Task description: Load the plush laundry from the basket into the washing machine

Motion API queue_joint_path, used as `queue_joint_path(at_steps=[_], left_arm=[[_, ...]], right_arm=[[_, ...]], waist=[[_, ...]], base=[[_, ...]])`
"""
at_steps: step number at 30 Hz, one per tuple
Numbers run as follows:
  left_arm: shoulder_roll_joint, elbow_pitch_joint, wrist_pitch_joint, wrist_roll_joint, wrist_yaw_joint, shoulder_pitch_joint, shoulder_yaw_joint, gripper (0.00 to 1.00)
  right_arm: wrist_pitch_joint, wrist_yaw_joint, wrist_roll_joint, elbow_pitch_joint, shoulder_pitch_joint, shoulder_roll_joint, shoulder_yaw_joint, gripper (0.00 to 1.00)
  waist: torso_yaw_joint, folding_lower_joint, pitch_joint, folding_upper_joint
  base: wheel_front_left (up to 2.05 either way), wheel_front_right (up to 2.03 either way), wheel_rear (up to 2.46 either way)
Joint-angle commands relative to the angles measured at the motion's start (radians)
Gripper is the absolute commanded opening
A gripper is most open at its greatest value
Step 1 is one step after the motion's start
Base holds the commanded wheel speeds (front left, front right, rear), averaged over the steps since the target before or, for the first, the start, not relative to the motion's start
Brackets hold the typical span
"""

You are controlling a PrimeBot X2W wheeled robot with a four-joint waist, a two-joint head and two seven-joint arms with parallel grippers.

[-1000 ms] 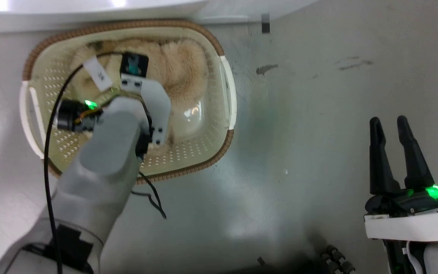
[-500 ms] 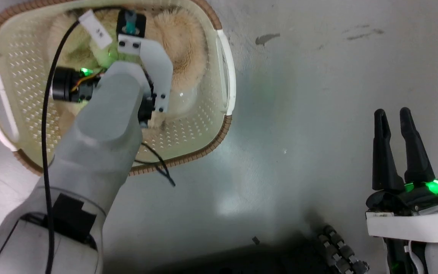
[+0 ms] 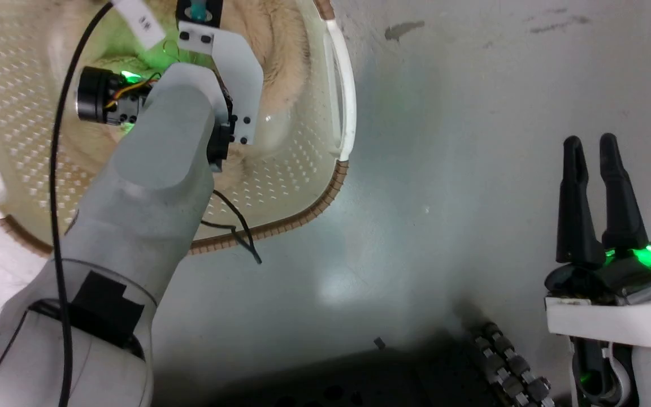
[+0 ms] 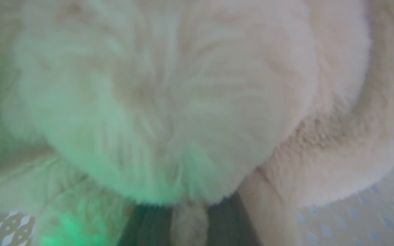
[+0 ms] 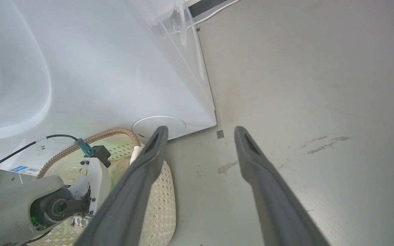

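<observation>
Crowding the left gripper (image 4: 187, 214), the plush laundry (image 4: 169, 102) sits in the basket (image 3: 303, 186).

Cream, tan and grey under a green glow

The basket (image 3: 303, 186) is cream, dotted all over with small holes, edged by a brown woven-look rim (image 3: 280, 226) and a white handle (image 3: 343, 85). Inside the basket the plush laundry (image 4: 169, 102) is beige-tan, tinted green near the pale grey left arm (image 3: 156, 186). Beside the basket the floor (image 3: 472, 169) is dull grey with darker smudges; behind the basket the washing machine (image 5: 115, 68) is glossy white. The right gripper (image 3: 590, 140) is black, lit green at its base.
</observation>
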Motion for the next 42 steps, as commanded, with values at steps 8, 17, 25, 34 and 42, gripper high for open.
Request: queue_joint_path(at_steps=[8,17,25,34,42], left_arm=[[-0.008,-0.013,-0.165,-0.048,-0.093,0.079,0.013,0.0],[-0.059,-0.02,-0.354,-0.124,-0.177,0.211,0.032,0.0],[-0.075,-0.041,-0.527,-0.218,-0.213,0.349,0.06,0.0],[-0.077,-0.09,-0.707,-0.272,-0.212,0.473,0.081,0.0],[-0.043,-0.24,-0.734,-0.208,-0.19,0.533,0.117,0.0]], right_arm=[[-0.009,0.001,-0.018,0.054,-0.056,-0.001,0.014,1.0],[-0.009,0.001,-0.079,0.112,-0.032,-0.001,-0.019,1.0],[-0.009,0.001,-0.125,0.166,0.037,-0.001,-0.029,1.0],[-0.009,0.001,-0.123,0.204,0.116,-0.001,-0.026,1.0],[-0.009,0.001,-0.11,0.22,0.17,-0.001,-0.03,1.0]], waist=[[0.05,0.0,-0.144,-0.0001],[0.141,0.0,-0.354,-0.0001],[0.213,0.0,-0.575,-0.0001],[0.232,0.0,-0.77,-0.0001],[0.225,0.0,-0.859,-0.0001]], base=[[0.0,0.0,0.0],[0.0,0.0,0.0],[0.0,0.0,0.0],[0.0,0.0,0.0],[0.0,0.0,0.0]])
